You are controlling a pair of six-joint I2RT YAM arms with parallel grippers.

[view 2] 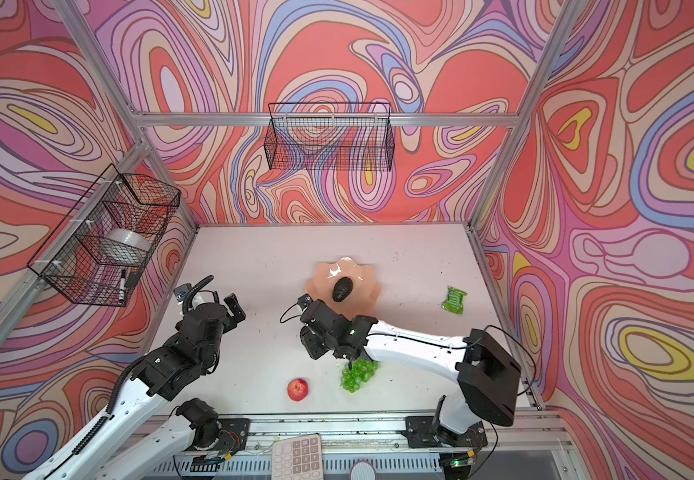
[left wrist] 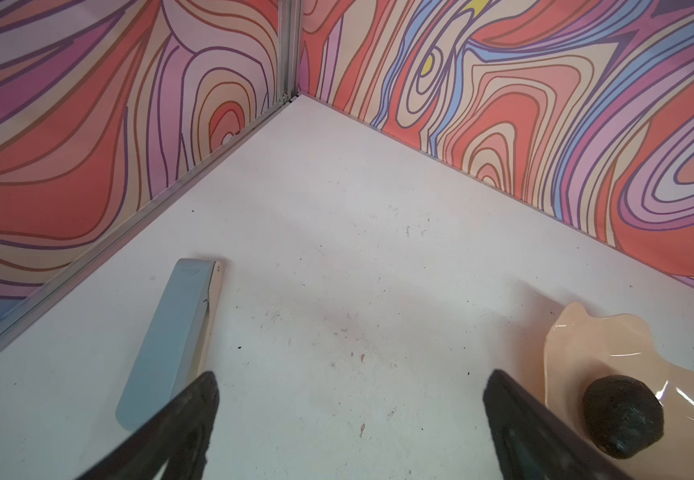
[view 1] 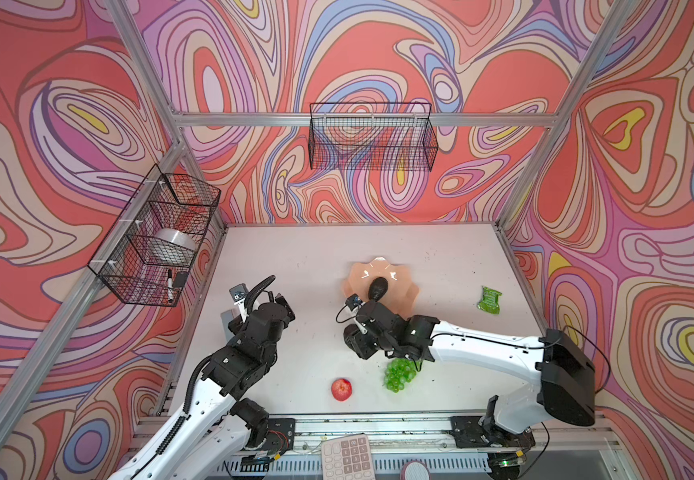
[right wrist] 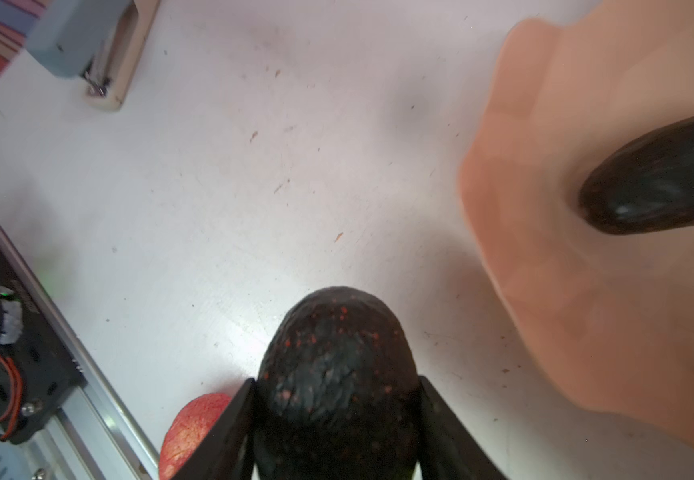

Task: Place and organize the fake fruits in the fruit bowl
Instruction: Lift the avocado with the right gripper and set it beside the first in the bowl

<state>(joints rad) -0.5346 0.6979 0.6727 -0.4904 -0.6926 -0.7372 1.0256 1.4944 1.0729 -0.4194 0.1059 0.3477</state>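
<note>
One dark avocado (view 1: 377,289) lies in the glossy peach bowl (view 1: 361,272); a second avocado (right wrist: 337,353), red-flecked, is clamped in the right gripper (right wrist: 337,415) beside it. Red apple (view 1: 341,389) and green grapes (view 1: 399,374) lie apart, outside the bowl.

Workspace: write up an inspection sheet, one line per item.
Surface: white tabletop, scuffed, dark specks.
Job's things: peach-pink scalloped bowl holds one dark avocado; red apple and green grape bunch lie on the table, front; second dark avocado between the right jaws.
Clutter: shiny green foil packet, blue-grey stapler.
Grippers: left gripper open, empty; right gripper closed on the second dark avocado.
Cables: black cable loop at right wrist, clear of fruit.
Surroundings: black wire baskets on swirl-patterned walls; pale calculator at front edge.
</note>
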